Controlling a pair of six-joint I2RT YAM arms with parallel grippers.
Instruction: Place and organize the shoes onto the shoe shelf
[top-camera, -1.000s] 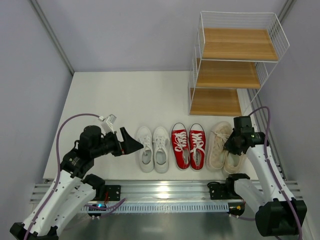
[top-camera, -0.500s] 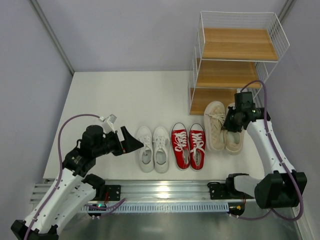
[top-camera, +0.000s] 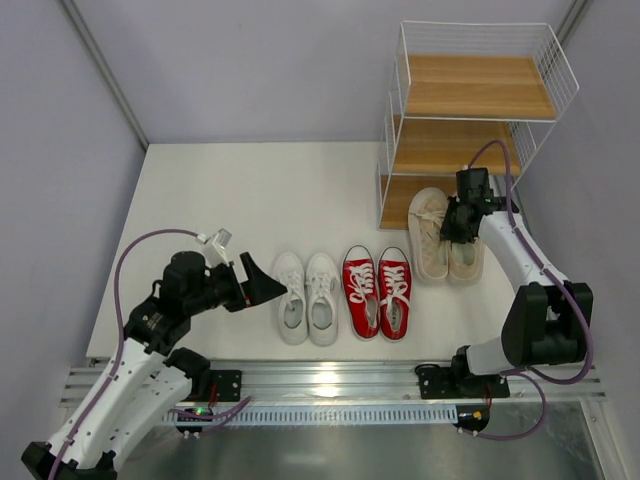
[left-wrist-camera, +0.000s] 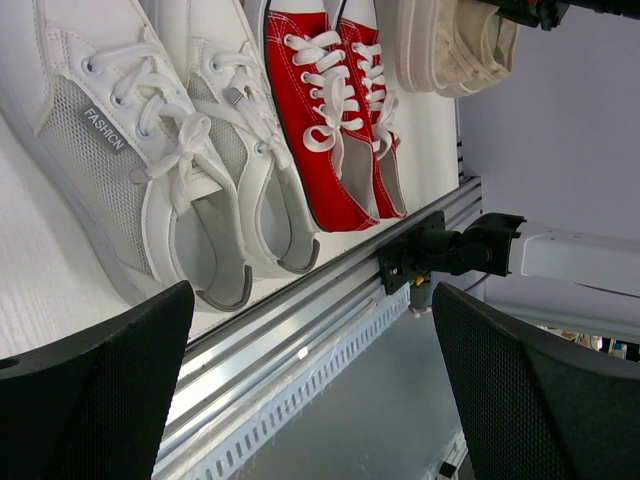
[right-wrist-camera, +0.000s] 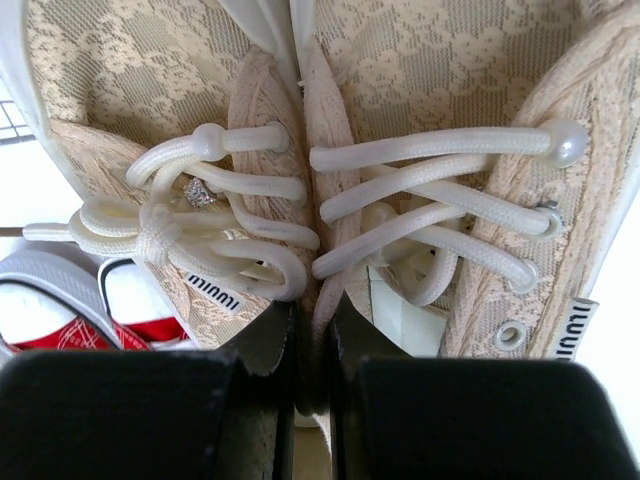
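The beige pair (top-camera: 447, 245) of lace-up sneakers sits in the right half of the overhead view, toes pointing up the frame and reaching the front edge of the lowest board of the shoe shelf (top-camera: 450, 150). The two shoes are pressed side by side. The right gripper (top-camera: 455, 222) is over their lacing, its fingers (right-wrist-camera: 262, 345) pinched together on the inner edges of both shoes, one edge from each. The right wrist view shows cream mesh uppers, thick white laces and small tags reading "miumiu".

The shelf stands in the upper right of the overhead view, with white wire sides and three light wooden boards; all three boards are bare.

The red pair (top-camera: 378, 292) lies just below and left of the beige pair, near the middle of the frame, toes up. The white pair (top-camera: 307, 297) lies just beside it to the left; a side label reads "FASHION" in the left wrist view.

The left gripper (top-camera: 268, 285) hangs at the left edge of the white pair, its jaws spread wide apart and holding nothing.

The red and white pairs rest on a white table (top-camera: 250, 200). A metal rail (top-camera: 330, 380) runs along the bottom of the frame.
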